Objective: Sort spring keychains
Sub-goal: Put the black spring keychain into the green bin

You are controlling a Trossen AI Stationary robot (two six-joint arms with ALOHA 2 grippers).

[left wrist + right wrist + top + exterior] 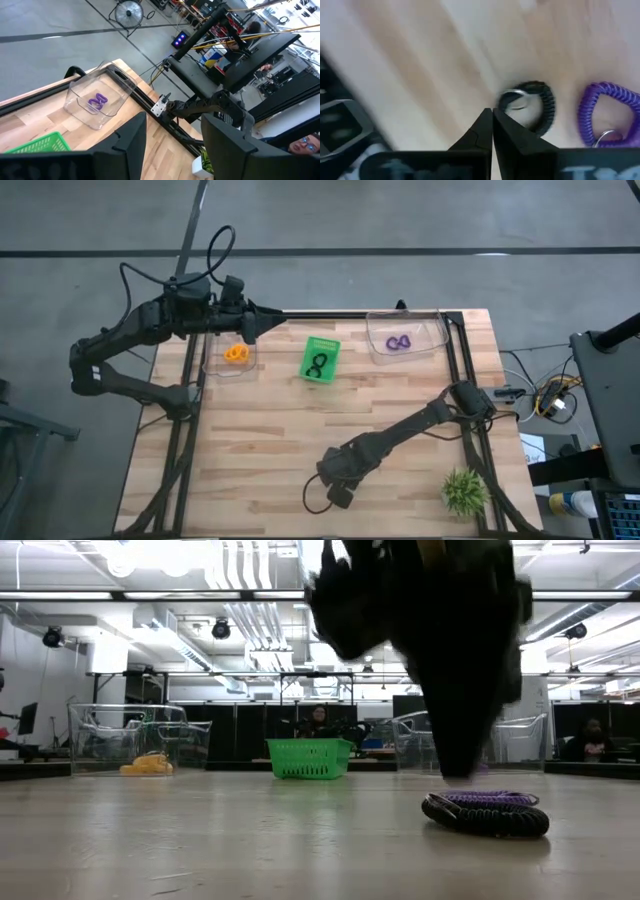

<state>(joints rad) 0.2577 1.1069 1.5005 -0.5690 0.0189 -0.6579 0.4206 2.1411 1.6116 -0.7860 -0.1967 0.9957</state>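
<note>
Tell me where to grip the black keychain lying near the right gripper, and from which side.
Grip the coiled arc of the black keychain opposite its metal ring, coming straight down. It lies flat on the table, so one finger can drop inside the loop. The right gripper must first open its jaws.

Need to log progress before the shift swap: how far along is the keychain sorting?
Partly done. Sorted already: orange keychains in the left clear bin, two black keychains in the green basket, two purple keychains in the right clear bin. In hand: nothing; the right gripper, shut, sits beside a loose black keychain. Left: that one and a loose purple keychain. The left gripper hovers above the table's far edge.
</note>
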